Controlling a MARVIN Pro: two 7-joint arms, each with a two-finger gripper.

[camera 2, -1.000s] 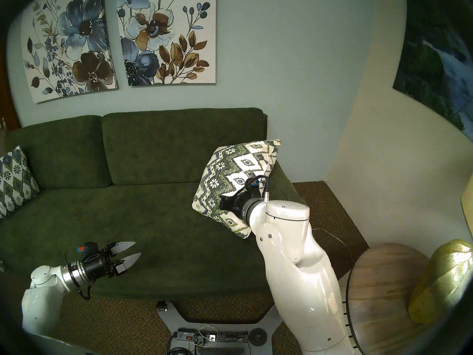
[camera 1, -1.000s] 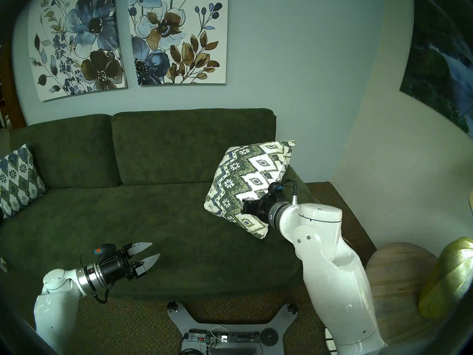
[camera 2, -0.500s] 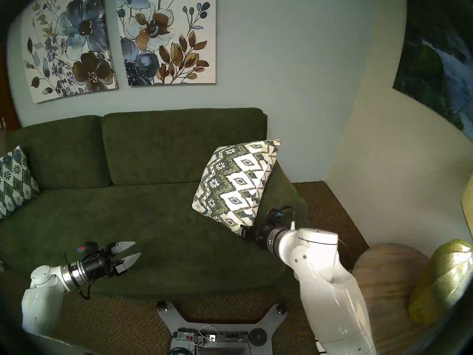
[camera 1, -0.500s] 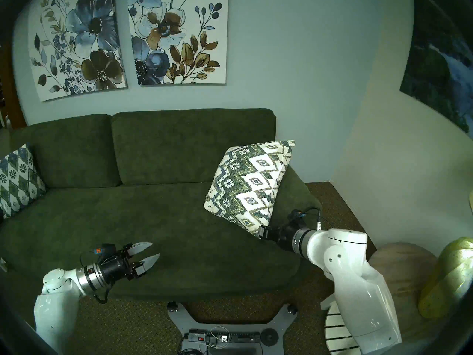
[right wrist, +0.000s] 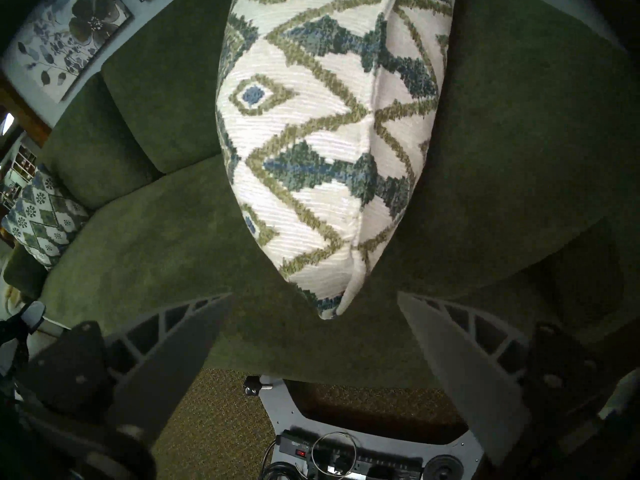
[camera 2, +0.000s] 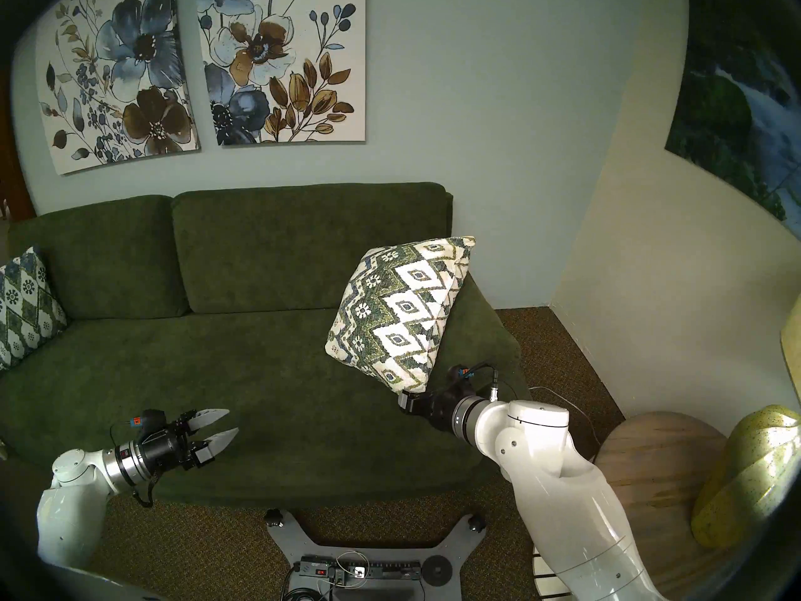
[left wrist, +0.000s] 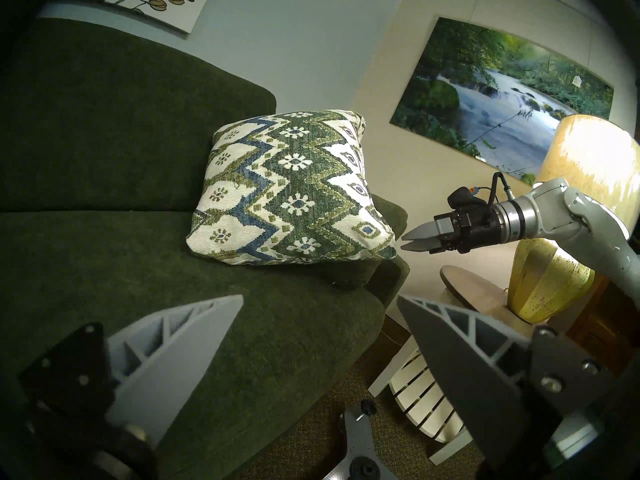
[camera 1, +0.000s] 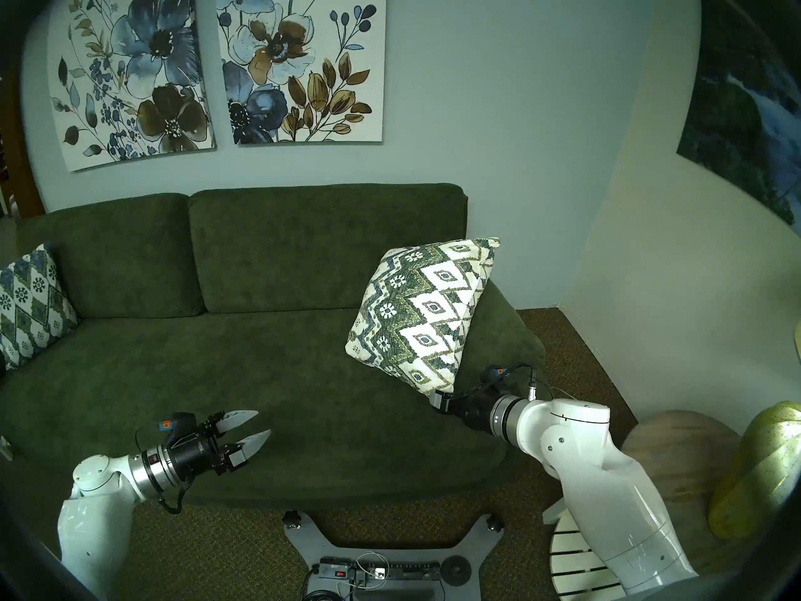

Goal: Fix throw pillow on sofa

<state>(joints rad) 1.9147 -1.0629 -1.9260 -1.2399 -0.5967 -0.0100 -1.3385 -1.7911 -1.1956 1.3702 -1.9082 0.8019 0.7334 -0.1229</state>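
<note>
The pillow [camera 1: 422, 316] stood on the sofa [camera 1: 268, 361] at the right end of the seat, tilted on one corner and leaning back against the right armrest [camera 1: 505, 327]. In the head view it sat at about 3 o'clock from the seat's middle. Its zigzag face turned toward the seat, and its top corner reached up beside the right back cushion [camera 1: 325, 249].

The right gripper [left wrist: 408, 242] hung at the pillow's 5 o'clock in the head view, just off its lowest corner, empty. In the right wrist view its fingers [right wrist: 460, 365] stood spread to either side, with the pillow's corner reaching down into the gap between their tips. Whether a tip brushed the fabric could not be told.

The left gripper [camera 1: 253, 431] hovered over the front of the seat at about 8 o'clock from the pillow, well apart from it, its jaws parted and empty.

A second pillow [camera 1: 30, 301] leaned at the sofa's left end, near 9 o'clock. A lamp [camera 1: 763, 470] stood on a round table [camera 1: 676, 452] at 4 o'clock, beyond the armrest.
</note>
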